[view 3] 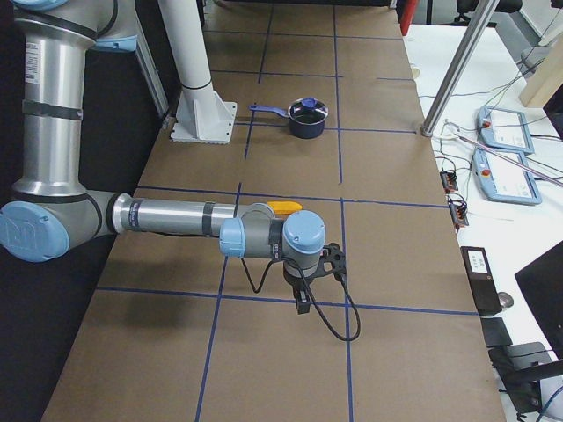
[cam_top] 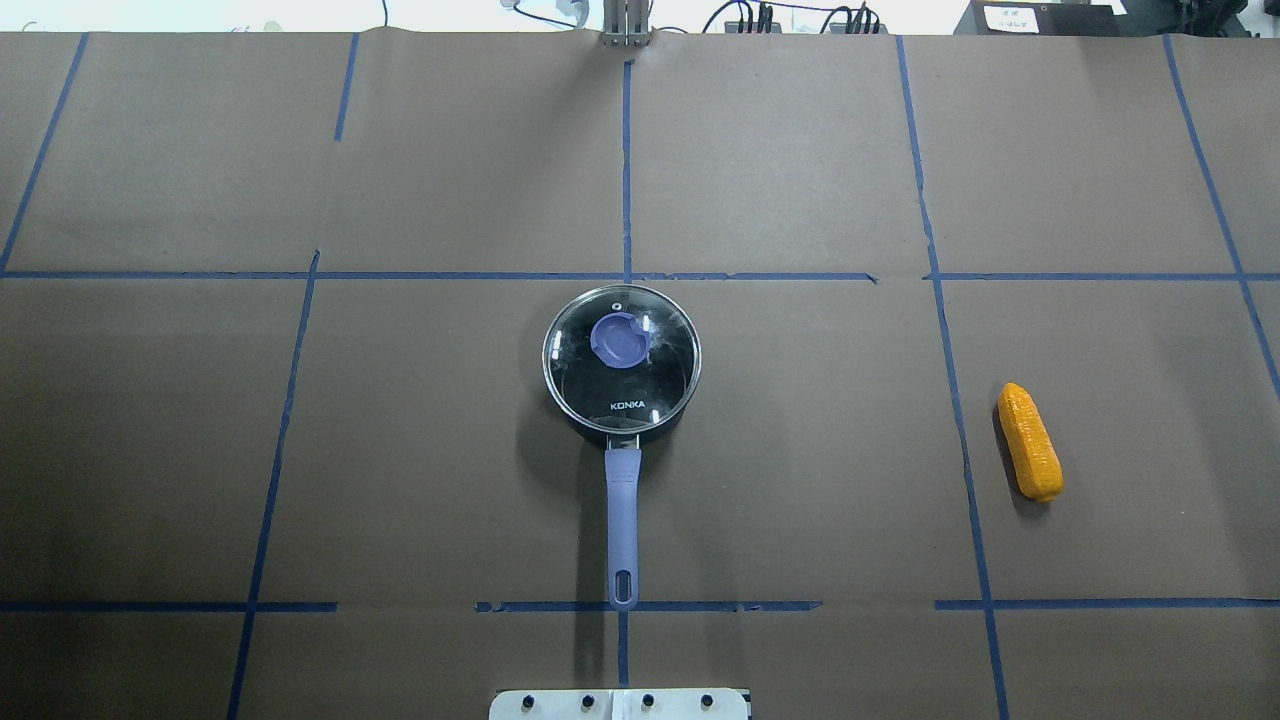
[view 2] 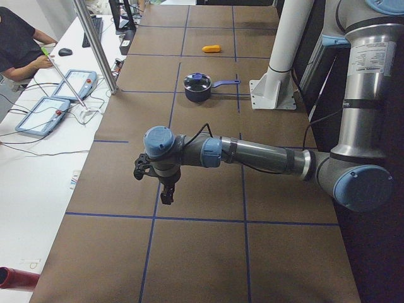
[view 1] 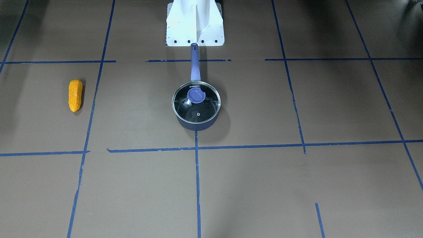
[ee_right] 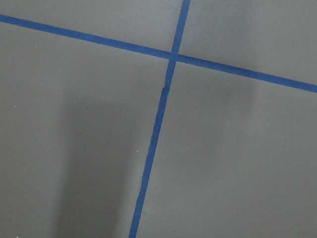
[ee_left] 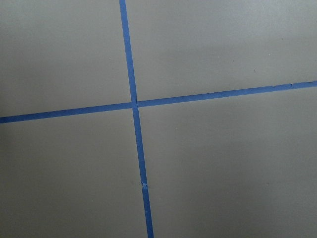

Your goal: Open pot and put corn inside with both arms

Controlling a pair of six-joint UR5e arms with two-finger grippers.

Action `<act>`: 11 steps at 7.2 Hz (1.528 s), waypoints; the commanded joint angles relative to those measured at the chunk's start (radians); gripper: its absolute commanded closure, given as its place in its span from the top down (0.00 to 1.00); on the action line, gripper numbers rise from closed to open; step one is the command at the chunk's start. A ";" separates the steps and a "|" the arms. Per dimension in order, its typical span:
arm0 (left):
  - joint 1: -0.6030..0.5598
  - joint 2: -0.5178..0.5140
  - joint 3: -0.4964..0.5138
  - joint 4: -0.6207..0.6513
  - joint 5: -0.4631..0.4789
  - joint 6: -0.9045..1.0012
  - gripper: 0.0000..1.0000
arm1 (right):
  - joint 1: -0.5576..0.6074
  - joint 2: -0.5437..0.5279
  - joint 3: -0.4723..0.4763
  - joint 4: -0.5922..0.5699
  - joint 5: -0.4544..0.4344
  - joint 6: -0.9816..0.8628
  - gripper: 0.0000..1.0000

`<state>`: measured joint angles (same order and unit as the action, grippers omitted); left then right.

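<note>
The pot (view 1: 195, 125) stands at the table's middle, its long handle (cam_top: 622, 520) pointing toward the robot's base. The glass lid (cam_top: 621, 358) with its purple-blue knob rests shut on the pot. The corn (cam_top: 1030, 441) lies on the table far off on the robot's right side; it also shows in the front-facing view (view 1: 75, 95). The left gripper (view 2: 166, 194) hangs above the table's left end, far from the pot (view 2: 197, 88). The right gripper (view 3: 302, 301) hangs above the right end, near the corn (view 3: 284, 207). I cannot tell whether either is open or shut. Both wrist views show only paper and tape.
The white base mount (view 1: 195, 23) stands just behind the pot's handle. Blue tape lines cross the brown paper. A metal post (view 2: 95, 44), teach pendants (view 2: 44, 117) and a seated operator (view 2: 19, 44) are on the far side bench.
</note>
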<state>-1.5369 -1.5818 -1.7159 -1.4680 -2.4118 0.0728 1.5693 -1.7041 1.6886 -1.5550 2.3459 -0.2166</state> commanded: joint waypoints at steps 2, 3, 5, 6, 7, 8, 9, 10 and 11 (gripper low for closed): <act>0.032 0.045 0.004 -0.150 -0.003 -0.007 1.00 | 0.000 -0.005 -0.001 0.004 0.016 -0.018 1.00; 0.093 0.039 -0.020 -0.155 -0.003 -0.069 1.00 | 0.000 -0.009 0.002 0.012 0.036 -0.018 1.00; 0.278 0.016 -0.137 -0.210 0.002 -0.323 1.00 | -0.005 -0.044 0.000 0.086 0.059 -0.014 1.00; 0.393 -0.048 -0.201 -0.210 0.014 -0.513 1.00 | -0.006 -0.067 -0.001 0.137 0.058 -0.010 1.00; 0.561 -0.190 -0.208 -0.206 0.034 -0.751 1.00 | -0.012 -0.074 -0.001 0.145 0.059 -0.006 1.00; 0.744 -0.339 -0.202 -0.184 0.147 -0.995 1.00 | -0.014 -0.074 -0.001 0.147 0.059 -0.004 1.00; 0.850 -0.485 -0.189 -0.082 0.237 -1.139 1.00 | -0.014 -0.074 -0.001 0.148 0.059 -0.004 1.00; 0.909 -0.668 -0.148 0.036 0.328 -1.166 1.00 | -0.017 -0.074 0.000 0.148 0.059 -0.003 1.00; 0.938 -0.811 -0.061 0.082 0.368 -1.217 1.00 | -0.022 -0.074 0.000 0.148 0.062 -0.003 1.00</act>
<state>-0.6608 -2.2027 -1.8574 -1.4711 -2.1177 -1.0683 1.5525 -1.7775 1.6883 -1.4073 2.4060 -0.2200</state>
